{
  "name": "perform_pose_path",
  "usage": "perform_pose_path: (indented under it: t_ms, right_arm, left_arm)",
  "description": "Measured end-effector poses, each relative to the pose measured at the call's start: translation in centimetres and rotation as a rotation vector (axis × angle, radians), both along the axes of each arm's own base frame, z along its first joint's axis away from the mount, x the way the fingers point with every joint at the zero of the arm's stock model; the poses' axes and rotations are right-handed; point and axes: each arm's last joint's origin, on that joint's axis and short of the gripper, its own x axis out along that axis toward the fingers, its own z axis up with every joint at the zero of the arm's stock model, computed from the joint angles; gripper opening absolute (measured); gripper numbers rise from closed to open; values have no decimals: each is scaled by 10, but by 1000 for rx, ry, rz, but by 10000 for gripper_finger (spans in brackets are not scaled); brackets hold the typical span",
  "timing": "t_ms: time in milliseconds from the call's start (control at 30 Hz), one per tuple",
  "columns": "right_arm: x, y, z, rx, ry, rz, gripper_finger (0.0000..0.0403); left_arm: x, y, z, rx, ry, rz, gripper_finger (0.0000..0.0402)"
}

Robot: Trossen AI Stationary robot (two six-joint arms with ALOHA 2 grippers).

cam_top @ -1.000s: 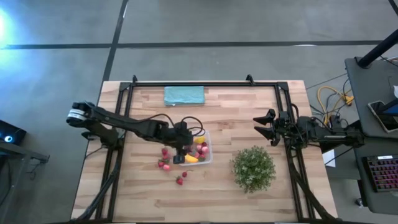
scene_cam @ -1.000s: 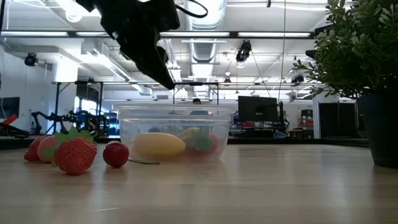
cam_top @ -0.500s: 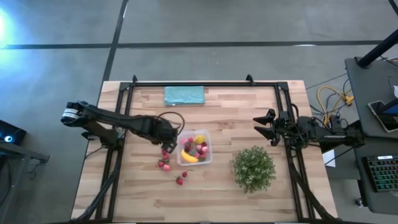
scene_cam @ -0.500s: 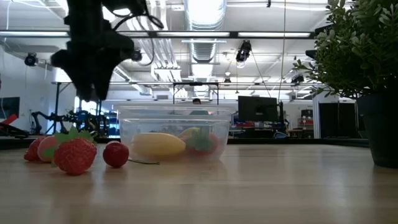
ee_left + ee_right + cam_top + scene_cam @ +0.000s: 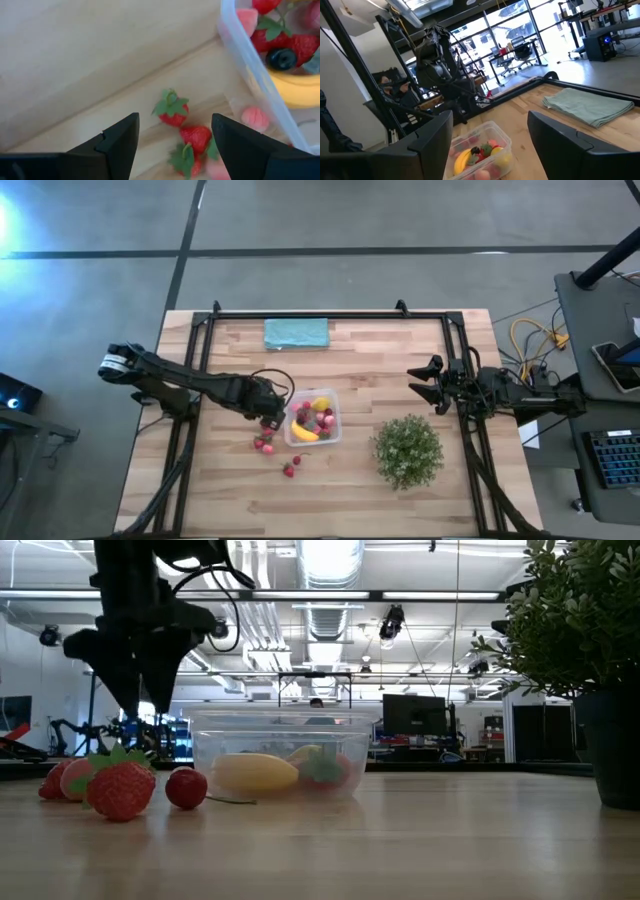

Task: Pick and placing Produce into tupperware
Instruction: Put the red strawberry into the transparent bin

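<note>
The clear square tupperware [image 5: 313, 418] stands mid-table and holds a banana [image 5: 295, 90], a lemon [image 5: 321, 404] and several red and pink strawberries. More strawberries lie loose on the wood by its left and near sides [image 5: 263, 444], [image 5: 288, 470]. My left gripper [image 5: 268, 418] hangs open just left of the tupperware, above the loose strawberries [image 5: 172, 107], [image 5: 195, 137], and touches nothing. In the low view it [image 5: 138, 705] points down over the strawberries [image 5: 120, 788]. My right gripper [image 5: 425, 383] waits open at the table's right edge.
A bushy green potted plant [image 5: 407, 450] stands right of the tupperware, near my right arm. A folded teal cloth [image 5: 297, 333] lies at the far edge. Black rails [image 5: 200, 340] frame the table. Bare wood lies toward the near edge.
My left gripper has moved from over the tupperware's left side toward the table's left, and now hangs over the loose strawberries beside it. It has turned from a slant to pointing nearly straight down. The tupperware and the produce have stayed put.
</note>
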Motion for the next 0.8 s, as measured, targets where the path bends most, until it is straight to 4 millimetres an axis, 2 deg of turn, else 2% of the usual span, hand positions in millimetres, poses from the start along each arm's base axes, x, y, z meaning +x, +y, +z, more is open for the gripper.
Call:
perform_pose_path:
  t_ms: [167, 300, 467, 633, 800]
  right_arm:
    - [0, 0, 0, 0, 0, 0, 244]
    - [0, 0, 0, 0, 0, 0, 246]
    - [0, 0, 0, 0, 0, 0, 249]
    - [0, 0, 0, 0, 1, 0, 244]
    - [0, 0, 0, 0, 0, 0, 247]
  left_arm:
    - [1, 0, -19, -13, -57, 22, 235]
    - [-6, 0, -35, -53, -37, 59, 235]
    - [-8, 0, -40, -57, -33, 68, 235]
    - [-6, -1, -57, -74, -60, 67, 235]
    - [-3, -2, -66, -88, -42, 64, 235]
